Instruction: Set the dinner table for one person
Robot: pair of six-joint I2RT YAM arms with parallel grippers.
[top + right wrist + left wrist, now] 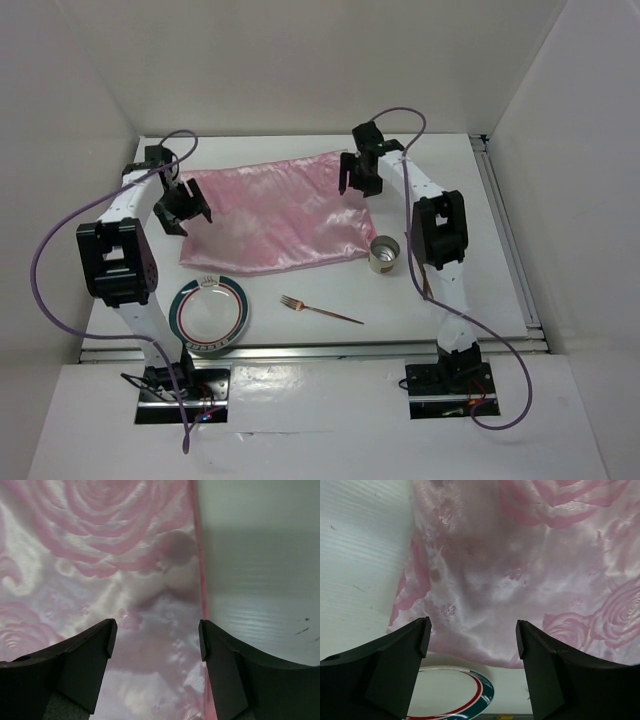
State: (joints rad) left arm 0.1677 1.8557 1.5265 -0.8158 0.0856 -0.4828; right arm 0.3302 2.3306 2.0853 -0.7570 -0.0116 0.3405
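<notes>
The white dinner table, boxed in by white walls, has the pink satin cloth spread toward its far edge. The left gripper and right gripper hang over the cloth's two ends, jaws wide apart and empty. Cloth-laying doesn't look done to me; next I'd expect both grippers to close on the cloth's left and right edges to adjust it.

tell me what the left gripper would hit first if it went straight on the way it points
Most likely the pink cloth: the left gripper, jaws open, points down at its left part, close to the edge. The dinner table lies under it. How far off is unclear.
</notes>
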